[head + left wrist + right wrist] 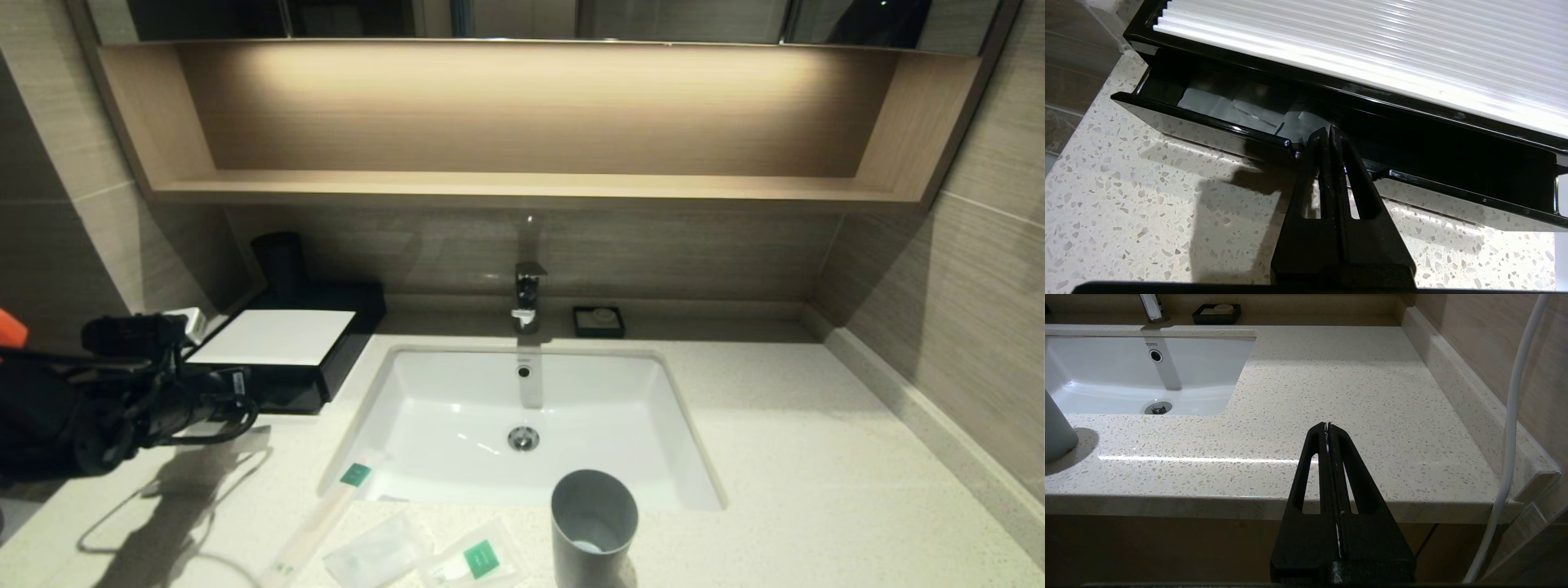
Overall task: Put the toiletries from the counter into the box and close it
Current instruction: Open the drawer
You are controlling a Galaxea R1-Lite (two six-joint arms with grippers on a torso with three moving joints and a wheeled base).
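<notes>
Three toiletries (pixel 384 539) lie wrapped on the bench (pixel 775 425); left gripper (pixel 1329 132), fingers pressed together at the box (pixel 286 343) drawer (pixel 1208 126) lip, could slip off.

Broad off-white speckled stone counter (pixel 800 441) around a white sunken basin (pixel 457 425). Left of basin: low black box with white top panel (pixel 282 347). Behind: small black soap dish (pixel 598 321). In front: grey tumbler cup (pixel 593 527), long pale wrapped stick (pixel 314 523), two translucent flat sachets (pixel 375 555).
</notes>
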